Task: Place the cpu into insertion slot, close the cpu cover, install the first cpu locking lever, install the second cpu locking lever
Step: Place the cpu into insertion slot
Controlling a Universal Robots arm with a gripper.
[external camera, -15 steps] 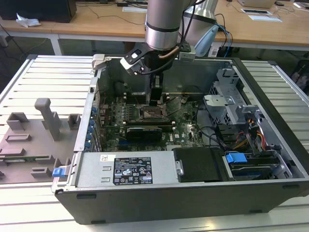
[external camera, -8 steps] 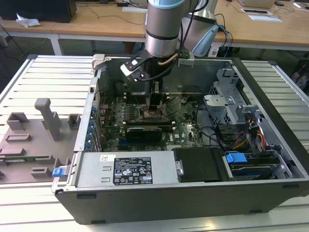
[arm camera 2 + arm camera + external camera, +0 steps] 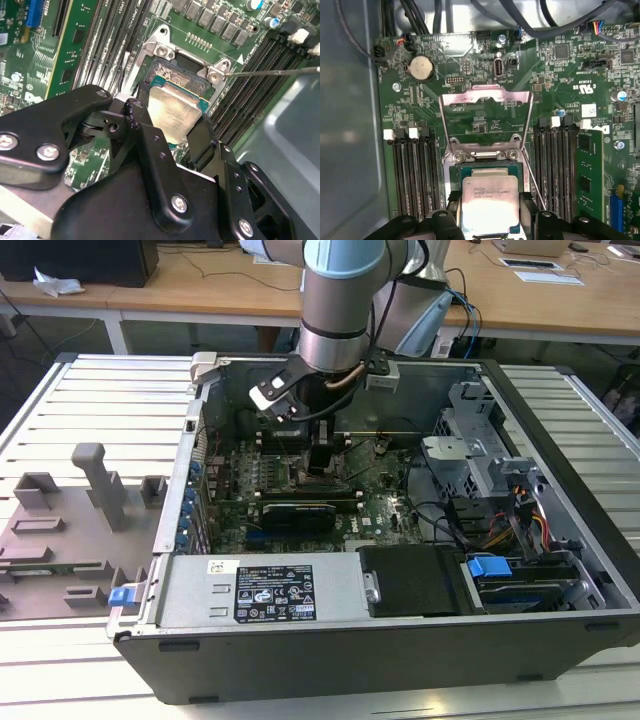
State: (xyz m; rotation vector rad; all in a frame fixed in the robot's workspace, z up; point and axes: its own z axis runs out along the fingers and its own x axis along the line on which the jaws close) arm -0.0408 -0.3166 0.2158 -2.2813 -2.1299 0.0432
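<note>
My gripper (image 3: 489,212) is shut on the cpu (image 3: 489,202), a pale silver square chip. A black finger (image 3: 451,210) presses on each of two opposite edges. The cpu sits over the insertion slot (image 3: 490,171), its own teal edge showing; whether it rests in the slot I cannot tell. In the second wrist view the cpu (image 3: 172,112) lies between the fingers (image 3: 140,122) above the insertion slot (image 3: 172,80). The cpu cover (image 3: 487,97) stands swung open beyond the slot. In the exterior view the gripper (image 3: 322,455) reaches down onto the green motherboard (image 3: 375,495).
Memory slots (image 3: 412,170) flank the socket on both sides. A thin wire lever (image 3: 535,185) juts out beside the socket. The dark case (image 3: 330,640) encloses a power supply (image 3: 270,590) and a drive cage (image 3: 480,455). A grey fixture (image 3: 70,530) lies at the exterior view's left.
</note>
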